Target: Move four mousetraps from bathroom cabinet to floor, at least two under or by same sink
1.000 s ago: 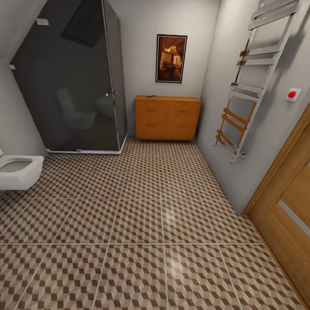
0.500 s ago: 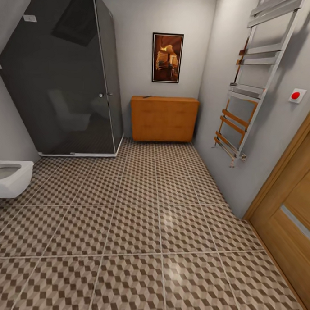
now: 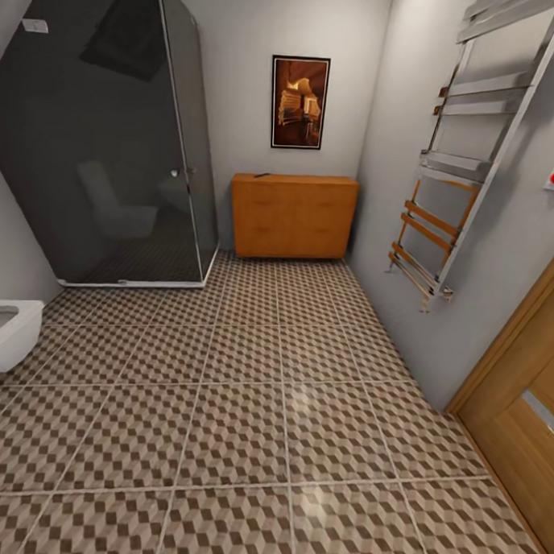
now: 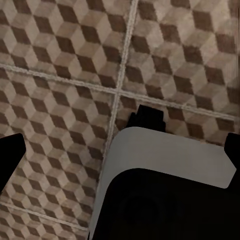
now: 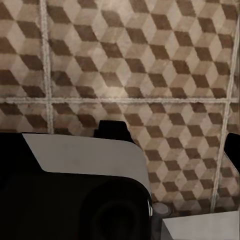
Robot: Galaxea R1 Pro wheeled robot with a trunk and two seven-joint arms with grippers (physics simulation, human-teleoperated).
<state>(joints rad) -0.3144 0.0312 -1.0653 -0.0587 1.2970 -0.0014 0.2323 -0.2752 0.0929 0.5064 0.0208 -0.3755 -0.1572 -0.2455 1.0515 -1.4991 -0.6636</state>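
The orange-brown cabinet stands against the far wall, between the shower cabin and the right wall, with its drawers shut. A tiny dark flat thing lies on its top near the left end, too small to tell whether it is a mousetrap. The cube-patterned bathroom floor stretches from me to the cabinet. The bathroom sink is out of view. In the left wrist view my left gripper hangs open over the tiles, its dark fingertips far apart. In the right wrist view my right gripper is likewise open and empty above the floor.
A dark glass shower cabin fills the far left corner. A white toilet juts out at the left edge. A chrome towel radiator hangs on the right wall, and a wooden door is at near right.
The camera has moved forward: the cabinet looks a little nearer, and the toilet has slid toward the left edge. Nothing in the room itself has moved.
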